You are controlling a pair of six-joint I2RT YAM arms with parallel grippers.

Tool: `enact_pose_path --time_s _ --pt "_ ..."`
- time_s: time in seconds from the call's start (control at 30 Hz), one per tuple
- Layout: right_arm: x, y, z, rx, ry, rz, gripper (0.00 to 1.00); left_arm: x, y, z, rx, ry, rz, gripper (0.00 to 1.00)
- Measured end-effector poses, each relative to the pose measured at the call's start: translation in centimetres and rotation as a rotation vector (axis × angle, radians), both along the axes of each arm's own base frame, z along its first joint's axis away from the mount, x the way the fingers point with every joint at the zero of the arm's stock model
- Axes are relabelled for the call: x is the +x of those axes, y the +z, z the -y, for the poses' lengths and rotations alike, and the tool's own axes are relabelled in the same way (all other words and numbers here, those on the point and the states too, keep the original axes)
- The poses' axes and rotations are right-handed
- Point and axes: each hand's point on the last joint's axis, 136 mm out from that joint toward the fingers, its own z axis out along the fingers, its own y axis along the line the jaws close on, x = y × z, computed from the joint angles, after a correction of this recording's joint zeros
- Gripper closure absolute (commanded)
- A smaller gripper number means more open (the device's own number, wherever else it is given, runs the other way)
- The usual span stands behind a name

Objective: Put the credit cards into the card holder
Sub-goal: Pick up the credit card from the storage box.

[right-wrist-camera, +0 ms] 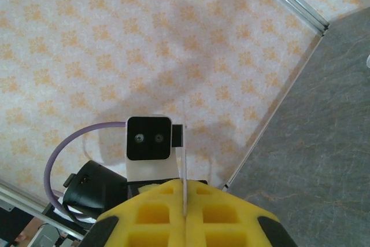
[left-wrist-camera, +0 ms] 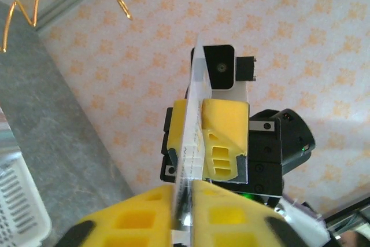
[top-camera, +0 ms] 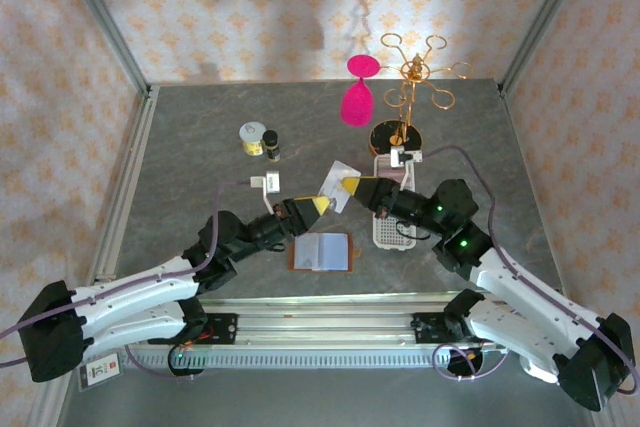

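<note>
The left gripper (top-camera: pixel 318 205) is closing on one thin whitish plastic card (top-camera: pixel 335 182) that the right gripper pinches near the open reddish-brown leather wallet (top-camera: pixel 322 251); likely a handover, re-gripping for slotting.

Yellow fingers (left-wrist-camera: pixel 133 219), whitish card (left-wrist-camera: pixel 192 137), reddish-brown wallet (top-camera: pixel 351 252)

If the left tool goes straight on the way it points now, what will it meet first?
Probably the right tool, facing it head-on. The right tool is shut on the credit card and the left is closing on it, so the left tool has little free way, though depth is unclear.
</note>
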Motion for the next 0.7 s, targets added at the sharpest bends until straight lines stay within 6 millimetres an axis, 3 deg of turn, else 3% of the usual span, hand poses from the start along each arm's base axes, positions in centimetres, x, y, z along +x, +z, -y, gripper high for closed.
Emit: enact_pose_path --time_s 0.07,0.1,0.17,0.37,0.57,0.7 --pt "0.0 0.0 0.0 0.012 -0.003 -0.012 0.69 -0.2 0.4 0.0 -0.015 -0.005 0.005 1.00" --pt "0.0 0.0 0.0 0.020 -0.008 -0.019 0.58 -0.3 0.5 -0.1 -0.022 -0.007 0.004 1.00" --pt "0.1 -0.2 0.1 0.040 -0.025 -0.034 0.52 -0.6 0.7 -0.3 -0.039 -0.007 0.005 1.00" --pt "-0.7 -0.8 0.4 0.116 -0.064 -0.061 0.56 -0.2 0.9 -1.6 -0.084 0.055 0.003 1.00" --pt "-1.1 0.5 0.1 0.181 -0.066 -0.044 0.58 0.2 1.3 -2.1 -0.121 0.086 -0.007 1.00" --pt "-1.2 0.3 -0.8 0.186 -0.045 -0.051 0.59 0.2 1.6 -2.2 -0.141 0.085 -0.010 1.00"
